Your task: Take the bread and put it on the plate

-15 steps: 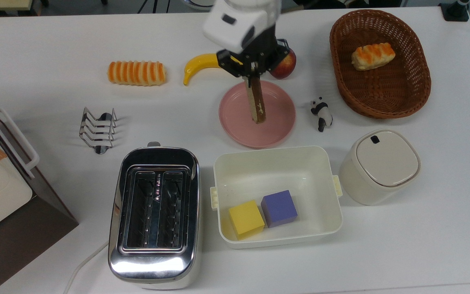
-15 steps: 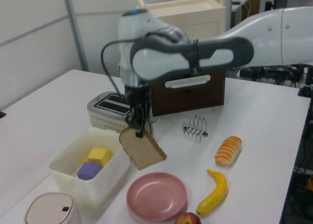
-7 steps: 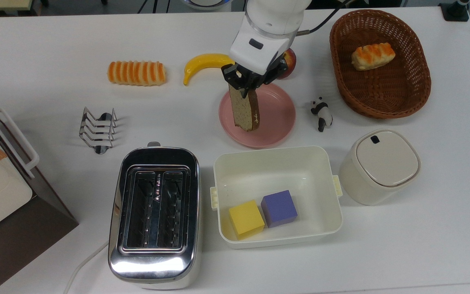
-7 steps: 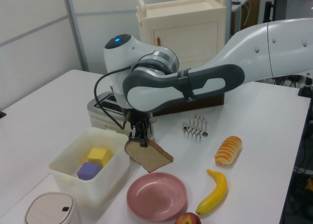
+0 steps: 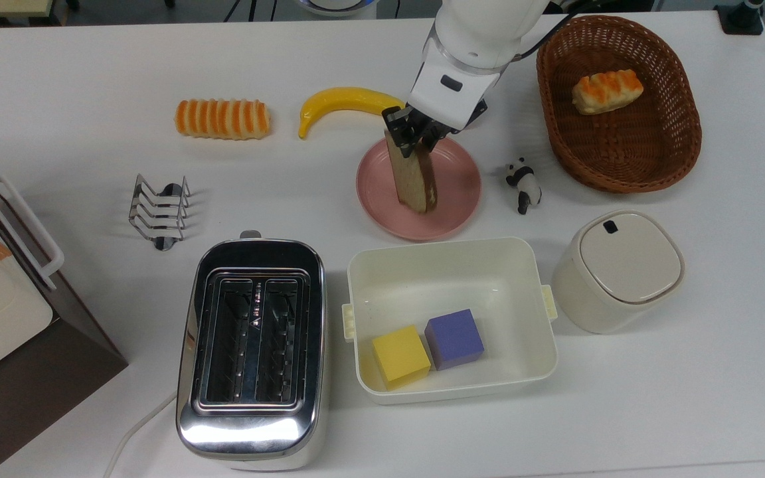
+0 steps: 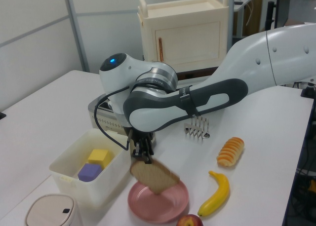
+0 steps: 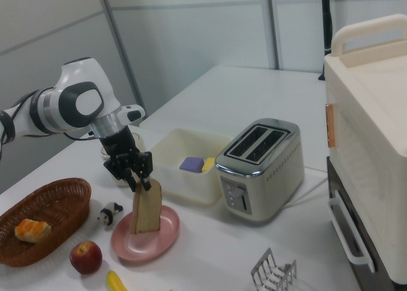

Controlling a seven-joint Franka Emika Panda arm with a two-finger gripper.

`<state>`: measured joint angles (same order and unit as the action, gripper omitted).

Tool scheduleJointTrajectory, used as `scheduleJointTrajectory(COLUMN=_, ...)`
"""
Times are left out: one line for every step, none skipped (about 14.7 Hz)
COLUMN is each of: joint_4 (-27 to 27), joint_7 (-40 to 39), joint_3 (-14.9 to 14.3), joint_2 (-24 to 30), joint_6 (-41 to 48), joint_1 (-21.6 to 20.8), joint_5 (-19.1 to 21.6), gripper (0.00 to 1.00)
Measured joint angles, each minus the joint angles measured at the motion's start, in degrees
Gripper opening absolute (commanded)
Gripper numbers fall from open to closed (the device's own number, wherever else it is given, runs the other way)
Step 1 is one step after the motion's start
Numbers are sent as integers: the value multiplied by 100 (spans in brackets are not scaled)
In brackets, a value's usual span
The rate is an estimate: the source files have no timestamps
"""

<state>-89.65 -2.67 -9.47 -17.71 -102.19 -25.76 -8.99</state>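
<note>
Since a second ago the gripper (image 5: 414, 136) has come lower over the plate (image 5: 462, 174), its fingers pinching the bread (image 5: 412, 174) by the top edge; the slice now hangs tilted with its lower corner at or just above the plate, so release seems near. Around the plate lie the banana (image 5: 342, 103), the panda figure (image 5: 522, 183) and the white tub (image 5: 449, 265), none blocking.

You have one tan wholemeal bread slice (image 5: 413, 178) and one round pink plate (image 5: 455, 199). Count two foam cubes, one yellow (image 5: 400, 356) and one purple (image 5: 454, 338). There is one yellow banana (image 5: 342, 105), one red apple (image 7: 86, 257), one striped orange-and-cream roll (image 5: 222, 119) and one orange-topped bun (image 5: 607, 90).
</note>
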Motion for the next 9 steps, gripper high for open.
scheduleJointTrajectory(joint_4=0, joint_7=43, joint_3=-8, joint_2=1, joint_6=0, joint_1=1, joint_5=-103, gripper=100)
scheduleJointTrajectory(joint_4=0, joint_7=111, joint_3=-11, joint_2=1, joint_6=12, joint_1=1, joint_5=-165, gripper=100)
scheduleJointTrajectory(joint_4=0, joint_7=147, joint_3=-11, joint_2=1, joint_6=38, joint_1=0, joint_5=-176, gripper=100)
scheduleJointTrajectory(joint_4=0, joint_7=176, joint_3=-9, joint_2=1, joint_6=62, joint_1=-6, joint_5=-177, gripper=100)
scheduleJointTrajectory(joint_4=0, joint_7=223, joint_3=-4, joint_2=2, joint_6=81, joint_1=-16, joint_5=-177, gripper=100)
scheduleJointTrajectory(joint_4=0, joint_7=322, joint_3=3, joint_2=7, joint_6=123, joint_1=-34, joint_5=-177, gripper=100)
scheduleJointTrajectory(joint_4=0, joint_7=421, joint_3=10, joint_2=18, joint_6=185, joint_1=-65, joint_5=-177, gripper=100)
scheduleJointTrajectory(joint_4=2, joint_7=500, joint_3=29, joint_2=35, joint_6=255, joint_1=-104, joint_5=-177, gripper=100)
scheduleJointTrajectory(joint_4=7, joint_7=571, joint_3=44, joint_2=53, joint_6=307, joint_1=-150, joint_5=-177, gripper=100)
